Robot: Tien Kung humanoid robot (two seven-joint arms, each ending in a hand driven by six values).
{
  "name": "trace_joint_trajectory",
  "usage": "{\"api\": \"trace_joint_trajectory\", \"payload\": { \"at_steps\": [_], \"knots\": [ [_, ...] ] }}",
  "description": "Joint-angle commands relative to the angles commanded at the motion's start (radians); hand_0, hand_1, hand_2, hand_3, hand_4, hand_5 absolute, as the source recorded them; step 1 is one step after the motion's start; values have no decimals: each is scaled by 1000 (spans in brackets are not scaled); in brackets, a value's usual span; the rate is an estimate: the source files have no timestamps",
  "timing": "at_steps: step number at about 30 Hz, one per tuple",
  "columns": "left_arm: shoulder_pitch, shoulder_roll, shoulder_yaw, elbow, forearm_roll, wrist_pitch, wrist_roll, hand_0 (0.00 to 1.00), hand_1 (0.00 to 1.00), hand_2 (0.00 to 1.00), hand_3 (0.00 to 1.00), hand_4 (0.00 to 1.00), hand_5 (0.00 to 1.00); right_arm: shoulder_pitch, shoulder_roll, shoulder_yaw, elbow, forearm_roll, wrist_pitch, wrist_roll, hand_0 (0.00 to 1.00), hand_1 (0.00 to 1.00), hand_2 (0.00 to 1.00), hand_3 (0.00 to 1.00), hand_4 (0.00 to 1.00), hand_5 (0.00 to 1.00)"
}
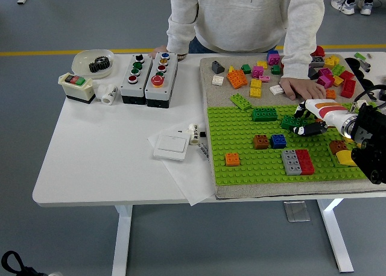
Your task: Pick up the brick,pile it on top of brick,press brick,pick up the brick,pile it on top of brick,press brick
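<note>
no readable text, small label (194, 133) beside the white switch (170, 147) too blurred to read
</note>
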Motion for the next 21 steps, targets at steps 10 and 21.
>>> {"api": "trace_joint_trajectory", "payload": {
  "at_steps": [10,21],
  "knots": [
    [-1,0,2,0,-1,1,0,777,761,763,596,662,595,0,0,13,0,-20,-4,1,460,568,603,575,729,489],
    [0,0,0,0,3,0,0,777,761,764,596,662,595,-9,4,13,2,-45,-26,10,380,514,556,552,715,495]
  ]
}}
